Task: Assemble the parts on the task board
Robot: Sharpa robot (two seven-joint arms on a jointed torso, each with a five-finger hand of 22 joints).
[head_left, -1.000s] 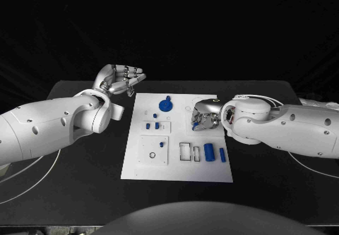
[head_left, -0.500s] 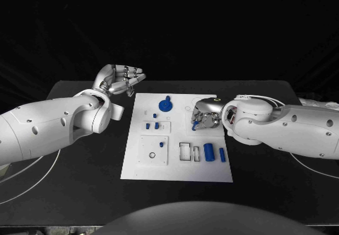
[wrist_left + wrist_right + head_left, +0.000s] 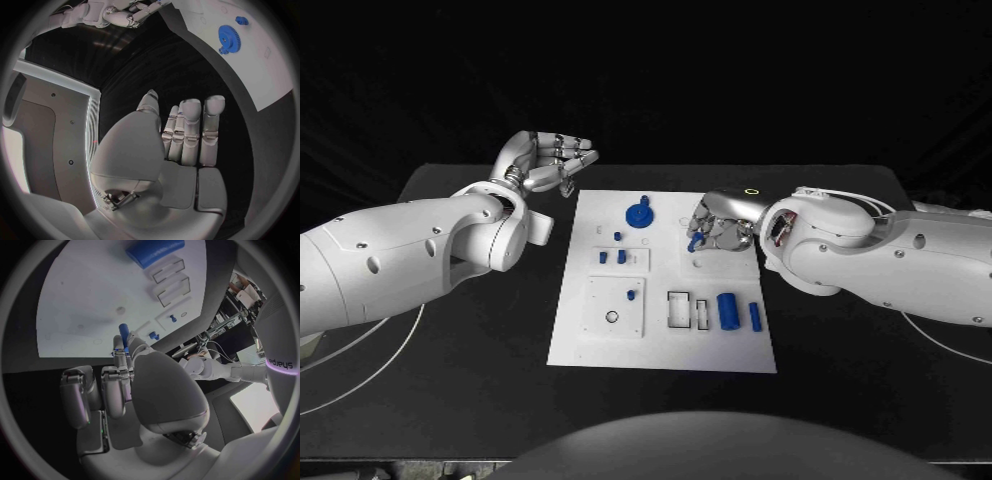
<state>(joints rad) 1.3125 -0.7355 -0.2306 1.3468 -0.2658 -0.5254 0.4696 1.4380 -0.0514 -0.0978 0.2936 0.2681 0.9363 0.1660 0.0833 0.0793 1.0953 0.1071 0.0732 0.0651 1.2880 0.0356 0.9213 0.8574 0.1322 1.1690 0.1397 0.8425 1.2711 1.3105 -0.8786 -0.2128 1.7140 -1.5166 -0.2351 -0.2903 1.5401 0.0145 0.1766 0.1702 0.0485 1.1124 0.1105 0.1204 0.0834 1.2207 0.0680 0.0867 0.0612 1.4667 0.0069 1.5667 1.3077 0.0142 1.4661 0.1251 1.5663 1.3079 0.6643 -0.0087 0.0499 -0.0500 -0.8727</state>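
Observation:
The white task board [image 3: 661, 345] lies mid-table. My right hand [image 3: 721, 226] hovers over the board's far right part and pinches a small blue peg [image 3: 695, 241] between thumb and finger; the right wrist view shows that peg [image 3: 124, 333] upright at the fingertips above the board [image 3: 75, 305]. My left hand [image 3: 554, 160] is raised off the board's far left corner, holding nothing, its fingers [image 3: 190, 130] loosely bent and side by side. A blue gear [image 3: 639, 215] sits at the far middle of the board, also in the left wrist view [image 3: 227, 35].
Two small blue pegs [image 3: 610, 257] stand mid-left, and another [image 3: 630, 295] sits on a square plate beside a black ring [image 3: 612, 318]. A blue cylinder [image 3: 727, 309] and a blue bar [image 3: 754, 317] lie right of two open slots [image 3: 678, 309].
My right hand has risen and shifted toward the far side, carrying the blue peg with it. The left hand has stayed put.

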